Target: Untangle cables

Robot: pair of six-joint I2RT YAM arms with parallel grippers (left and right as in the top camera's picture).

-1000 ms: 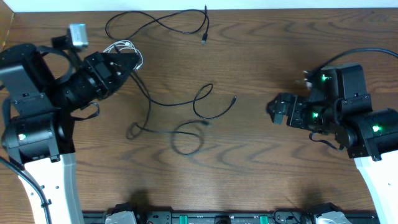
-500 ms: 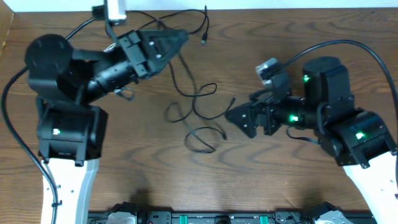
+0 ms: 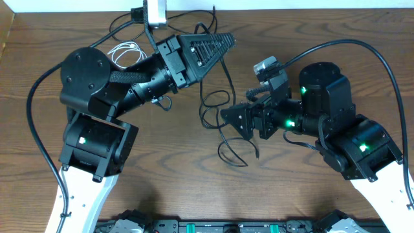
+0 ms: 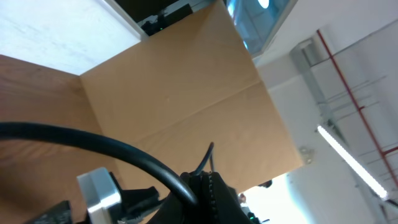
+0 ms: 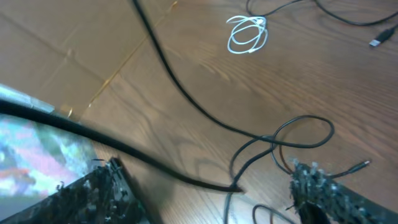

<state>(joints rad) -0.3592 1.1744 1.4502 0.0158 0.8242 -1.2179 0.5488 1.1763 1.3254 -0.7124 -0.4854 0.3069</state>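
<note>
Key relation: the black cable (image 5: 155, 164) passes betw. the two fingers (image 5: 106, 193) of the right end effector (image 3: 233, 122). They stand wide apart w/ nothing gripped. The knot (image 5: 273, 144), where loops cross, sits just ahead of that opening. We read the near strand's long axis as roughly crosswise to the fingers, climbing away to one side. We judge it is the stretch going up to the left end effector (image 3: 226, 44).

So the right arm is the nearer one to the tangle, and the left is above and beyond it. The left end effector is shut. From overhead we judge it pinches that same black cable and holds part of it off the table (image 3: 162, 188). The white cable (image 5: 249, 28) lies coiled well beyond the right end effector, apart from the black loops.

Hard to make out:
- The left wrist view gives mostly cardboard (image 4: 186, 93) and an arm lead (image 4: 124, 155), with the shut fingertips and the black cable at them only at the bottom, so the pinch itself is hard to see.
- We can't say which strand lies over which at the knot.
- Overhead, the right end effector covers part of the loops.
</note>
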